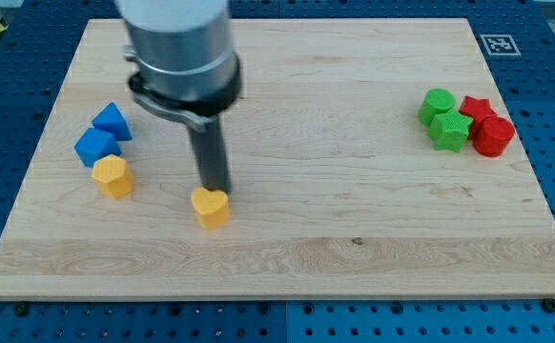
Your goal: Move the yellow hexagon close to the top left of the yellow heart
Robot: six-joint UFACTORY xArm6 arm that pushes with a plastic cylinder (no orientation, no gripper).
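No jaws exist on this arm; it ends in a plain dark rod holding nothing, and my tip (pixel 216 188) rests on the wooden board (pixel 354 238), touching or just above the top edge of the yellow heart (pixel 211 207). Toward the view's left of my tip sits the yellow hexagon (pixel 113 176), well apart from the heart. Just above it lie two blue blocks (pixel 96 146), (pixel 113 121), close together. Far off to the view's right, near the board's edge, cluster two green blocks (pixel 439 103), (pixel 449 131) and two red blocks (pixel 476 108), (pixel 493 135).
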